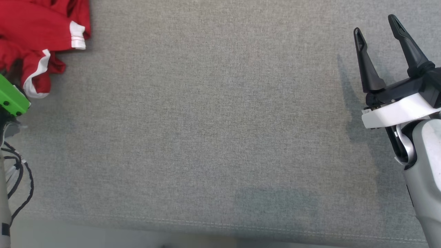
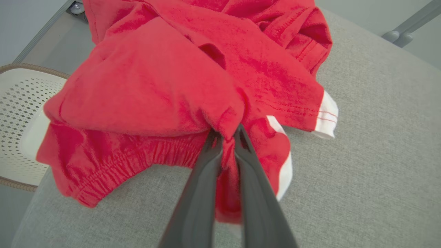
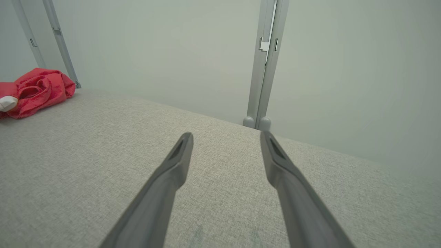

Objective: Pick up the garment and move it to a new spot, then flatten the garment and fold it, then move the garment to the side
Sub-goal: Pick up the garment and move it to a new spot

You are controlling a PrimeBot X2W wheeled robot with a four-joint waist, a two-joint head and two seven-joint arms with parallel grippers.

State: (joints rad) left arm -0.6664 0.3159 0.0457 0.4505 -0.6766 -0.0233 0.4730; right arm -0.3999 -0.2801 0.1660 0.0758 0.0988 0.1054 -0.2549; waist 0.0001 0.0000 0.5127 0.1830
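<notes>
The left end effector (image 2: pixel 225 133) pinches the crumpled red-and-white cloth garment (image 2: pixel 155 79) (all bunched up) at the grey fabric surface's (image 1: pixel 206 120) far left. The right end effector (image 1: pixel 375 27) is spread wide, holding nothing.

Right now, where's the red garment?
The red garment sits bunched at the head view's upper left on the grey surface, beside a white perforated basket, the left pincer shut on a fold.
</notes>
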